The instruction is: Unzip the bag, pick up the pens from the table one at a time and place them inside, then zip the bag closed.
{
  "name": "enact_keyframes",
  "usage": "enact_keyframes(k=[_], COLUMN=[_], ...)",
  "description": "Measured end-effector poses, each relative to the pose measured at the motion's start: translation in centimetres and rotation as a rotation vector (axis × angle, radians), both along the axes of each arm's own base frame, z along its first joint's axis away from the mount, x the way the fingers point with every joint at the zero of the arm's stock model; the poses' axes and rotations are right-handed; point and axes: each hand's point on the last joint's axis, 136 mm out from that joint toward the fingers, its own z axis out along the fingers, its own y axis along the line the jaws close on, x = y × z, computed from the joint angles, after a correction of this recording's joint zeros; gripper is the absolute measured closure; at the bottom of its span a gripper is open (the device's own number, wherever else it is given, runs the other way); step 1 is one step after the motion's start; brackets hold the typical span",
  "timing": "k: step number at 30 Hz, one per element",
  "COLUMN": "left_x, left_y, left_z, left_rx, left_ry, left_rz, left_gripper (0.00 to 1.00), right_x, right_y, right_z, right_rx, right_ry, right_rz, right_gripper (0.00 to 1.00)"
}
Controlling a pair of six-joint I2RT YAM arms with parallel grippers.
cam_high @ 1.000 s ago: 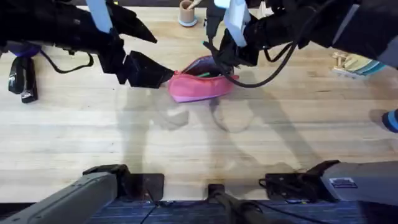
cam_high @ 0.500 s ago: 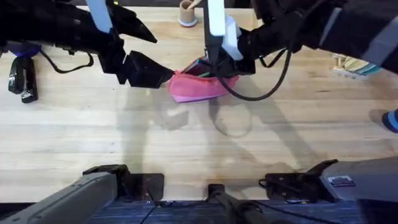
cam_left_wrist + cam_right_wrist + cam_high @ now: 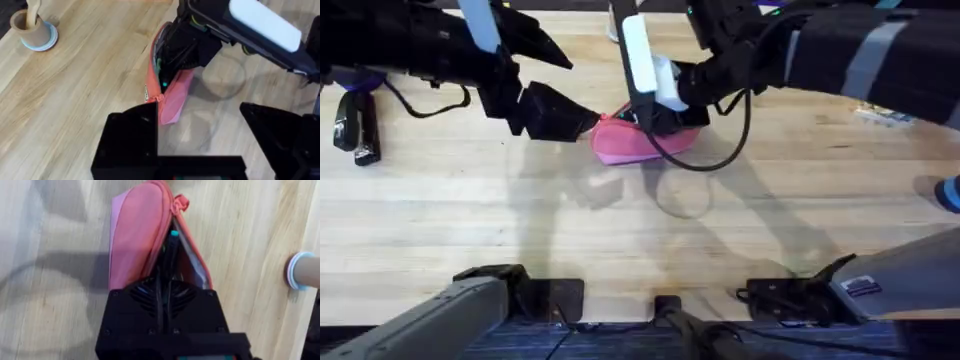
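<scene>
The pink bag (image 3: 625, 146) lies on the table (image 3: 640, 230), its zipper open and the lining showing (image 3: 192, 275). My left gripper (image 3: 565, 118) stands open at the bag's left end; its fingers are well above the fabric (image 3: 170, 102) and stay far apart. My right gripper (image 3: 655, 118) hangs over the bag's opening. Its jaws (image 3: 163, 287) are shut on a thin dark pen with a teal tip (image 3: 173, 233) that points into the bag. A green streak (image 3: 159, 64) shows inside the opening.
A small tan cup on a pale blue coaster (image 3: 35, 30) stands behind the bag. A black tool (image 3: 355, 125) lies at the far left. A wooden item (image 3: 885, 115) sits at the right, and a blue object (image 3: 950, 193) at the right edge.
My right gripper has moved left and down over the bag, from its right end toward the middle of the opening. The left arm and the bag have stayed put.
</scene>
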Motion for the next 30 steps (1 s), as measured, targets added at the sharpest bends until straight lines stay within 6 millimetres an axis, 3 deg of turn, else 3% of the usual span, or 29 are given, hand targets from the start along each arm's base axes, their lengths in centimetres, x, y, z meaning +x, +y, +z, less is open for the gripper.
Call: enact_keyframes(k=[7,8,13,14,30], left_x=[0.00,-0.01,0.00,0.00,0.31], left_y=[0.00,0.00,0.00,0.00,0.02], left_z=[0.00,0.00,0.00,0.00,0.14], left_rx=[0.000,0.000,0.000,0.000,0.001], left_ry=[0.000,0.000,0.000,0.000,-0.018], left_rz=[0.000,0.000,0.000,0.000,0.000], left_gripper=[0.008,0.008,0.008,0.008,0.008], right_x=[-0.04,-0.04,0.03,0.04,0.08], right_y=[0.54,0.55,0.59,0.59,0.61], right_z=[-0.43,-0.41,-0.38,-0.37,-0.31], right_rx=[-0.001,0.000,0.000,-0.001,0.003], right_ry=[-0.004,-0.004,-0.009,-0.012,-0.005], right_rz=[0.018,0.017,0.021,0.024,0.012], right_gripper=[0.946,0.859,0.130,0.041,0.005])
